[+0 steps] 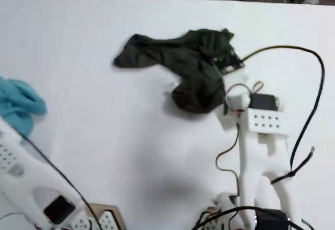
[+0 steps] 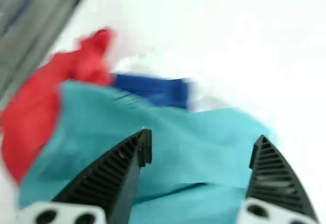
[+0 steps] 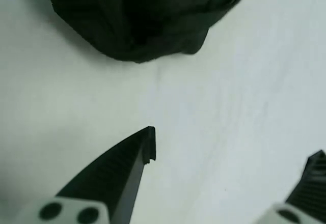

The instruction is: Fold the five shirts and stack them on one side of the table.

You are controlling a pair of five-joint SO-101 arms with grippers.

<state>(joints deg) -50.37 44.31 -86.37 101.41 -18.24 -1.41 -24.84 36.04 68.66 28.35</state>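
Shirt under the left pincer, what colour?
The shirt is teal; the left wrist view shows it best.

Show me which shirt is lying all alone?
The dark green shirt, crumpled apart. The teal shirt, red shirt and blue shirt bunch together by the left gripper.

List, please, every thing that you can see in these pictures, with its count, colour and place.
dark green shirt: one, dark green, crumpled near the middle of the table
teal shirt: one, teal, crumpled at the left side of the high view
red shirt: one, red, touching the teal shirt
blue cloth: one, blue, touching the teal shirt
table: one, white
black cable: one, black, looping beside the right arm
left arm: one, white; black jaws open above the teal shirt
right arm: one, white; black jaws open over bare table, next to the dark green shirt
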